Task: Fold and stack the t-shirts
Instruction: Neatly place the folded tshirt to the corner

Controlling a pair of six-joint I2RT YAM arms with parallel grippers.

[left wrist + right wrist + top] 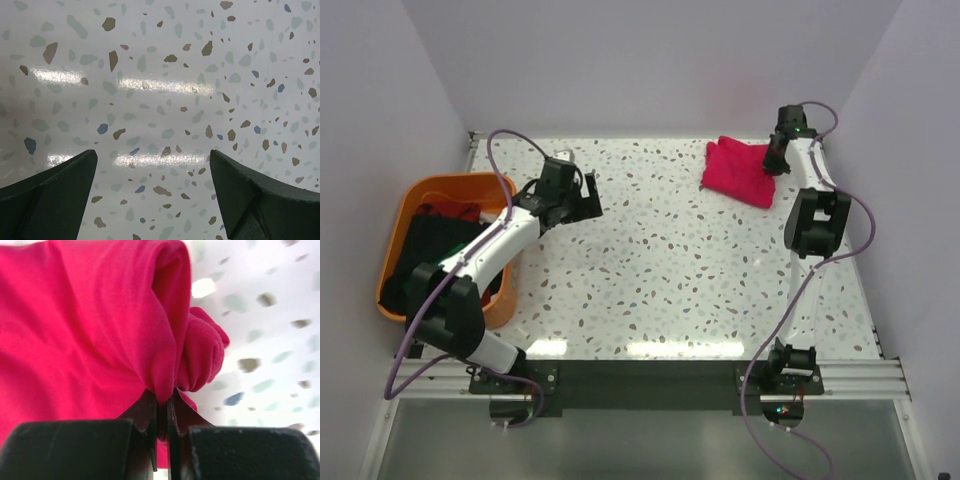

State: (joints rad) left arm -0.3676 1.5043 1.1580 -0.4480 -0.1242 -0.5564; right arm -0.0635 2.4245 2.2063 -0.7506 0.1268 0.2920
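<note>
A folded crimson-pink t-shirt (pixel 738 171) lies at the far right of the table. My right gripper (pixel 775 158) is at its right edge, shut on a fold of the pink cloth (pixel 165 365). My left gripper (pixel 582 196) hangs open and empty over bare table near the far left; its dark fingers (pixel 50 195) stand wide apart above the speckled surface. More shirts, black (pixel 425 250) and dark red (pixel 455 210), lie heaped in the orange tub (pixel 402 205). A green shirt cannot be made out.
The orange tub stands at the table's left edge, beside my left arm. White walls close the back and both sides. The speckled tabletop (pixel 670 270) stretches between the arms.
</note>
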